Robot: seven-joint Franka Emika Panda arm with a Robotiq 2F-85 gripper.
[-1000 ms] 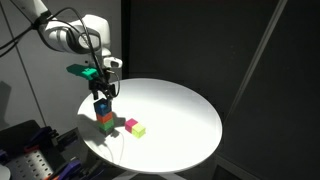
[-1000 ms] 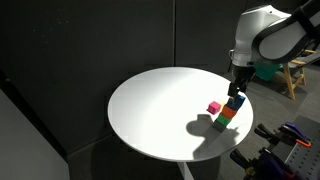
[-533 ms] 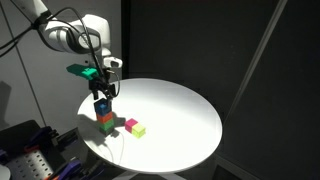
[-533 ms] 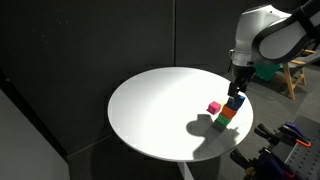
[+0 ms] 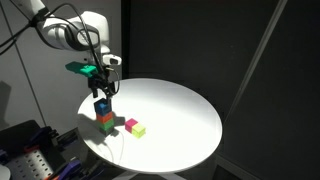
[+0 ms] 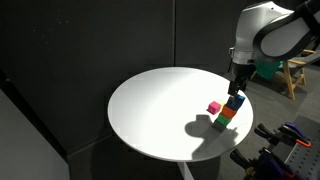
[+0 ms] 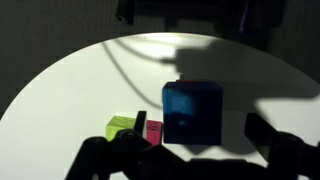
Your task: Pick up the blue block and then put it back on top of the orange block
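Topping a three-cube stack: the blue block (image 5: 103,104), left of centre in an exterior view, resting squarely on the orange block (image 5: 104,116), which in turn sits on a green cube (image 5: 106,126). The stack stands near the edge of a round white table (image 5: 180,110). To the stack's lower right, apart from it: a pink cube (image 5: 130,124) and a yellow-green cube (image 5: 139,130), just beside each other.

Gripper (image 5: 103,92): directly above the stack, pointing down. The wrist view shows its dark fingers (image 7: 285,152) low in the frame on either side of the blue block, with bright table visible between the right-hand finger and the cube. The jaws read as spread, pinching nothing.

Handling, as judged: small rigid cube, light, with smooth flat faces, not fragile. Best hold: two opposite vertical faces at mid-height, centred, so the orange block below is not dragged or the stack tipped.
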